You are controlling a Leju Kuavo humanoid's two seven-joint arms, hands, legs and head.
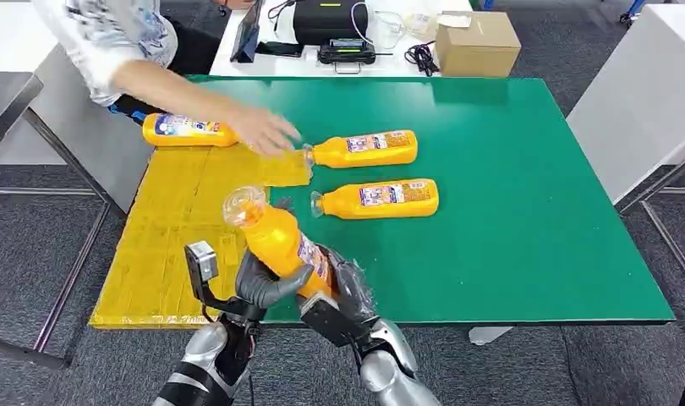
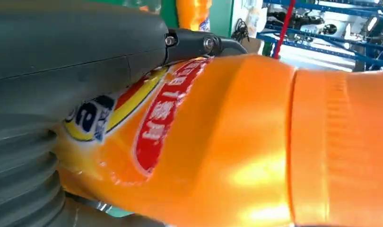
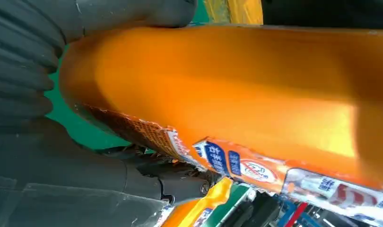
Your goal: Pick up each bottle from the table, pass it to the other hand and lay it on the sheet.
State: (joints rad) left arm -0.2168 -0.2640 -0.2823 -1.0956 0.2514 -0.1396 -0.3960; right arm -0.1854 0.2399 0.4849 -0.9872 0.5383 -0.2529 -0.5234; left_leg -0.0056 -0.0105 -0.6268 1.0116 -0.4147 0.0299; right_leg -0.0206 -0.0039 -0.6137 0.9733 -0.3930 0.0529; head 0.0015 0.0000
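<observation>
Green table (image 1: 525, 211) with yellow sheet (image 1: 166, 254) at nine o'clock. Held bottle (image 1: 280, 245) tilted near six o'clock, gripped by the right hand (image 1: 343, 292). Probably stiff, slick, fairly heavy plastic; best taken around mid-body.

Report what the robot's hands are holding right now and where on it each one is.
The right hand holds one orange bottle above the table's near edge. The left hand is open at its body; the right hand grips the lower end, near the base.
</observation>
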